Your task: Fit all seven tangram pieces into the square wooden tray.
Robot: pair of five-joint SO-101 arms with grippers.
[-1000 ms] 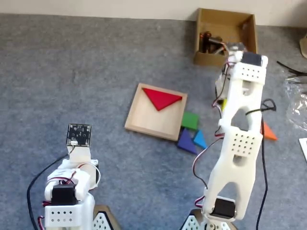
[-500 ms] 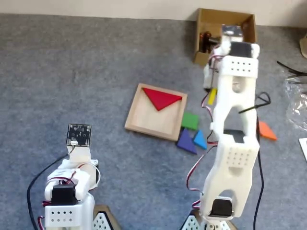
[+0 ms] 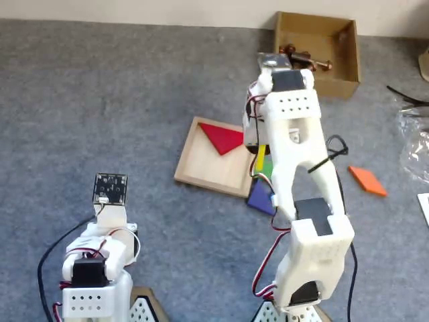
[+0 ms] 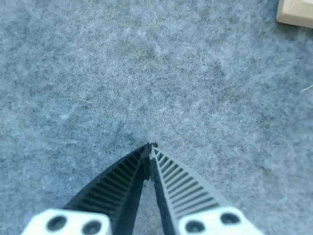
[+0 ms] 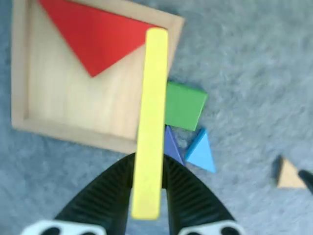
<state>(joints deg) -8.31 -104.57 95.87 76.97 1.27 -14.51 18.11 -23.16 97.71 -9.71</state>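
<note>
Yellow piece [image 5: 151, 98] first: the right end effector [image 5: 149, 164] is pinching it by its two broad faces, so it is standing on edge and pointing away from the fingers, hanging over the right rim of the wooden tray [image 5: 73, 128]. It is looking like painted wood to me, stiff and light, with smooth faces that could be sliding in a loose pinch. Held at one end like this, I am guessing it would be swivelling if it knocked the rim. The flat faces are seeming the sensible place to grip, nearer the middle.

Inside the tray the red triangle [image 5: 98, 41] is lying flat in the far part, leaving bare floor on the near side. On the bench [image 3: 100, 87], just right of the tray, the green square [image 5: 183, 105], the purple piece [image 5: 172, 144] and the blue triangle [image 5: 200, 149] are sitting close together. The orange piece [image 3: 366, 180] is lying well apart, further right. The left end effector [image 4: 150, 147] is hanging over bare bench at the near left, its fingers pressed together on nothing.
</note>
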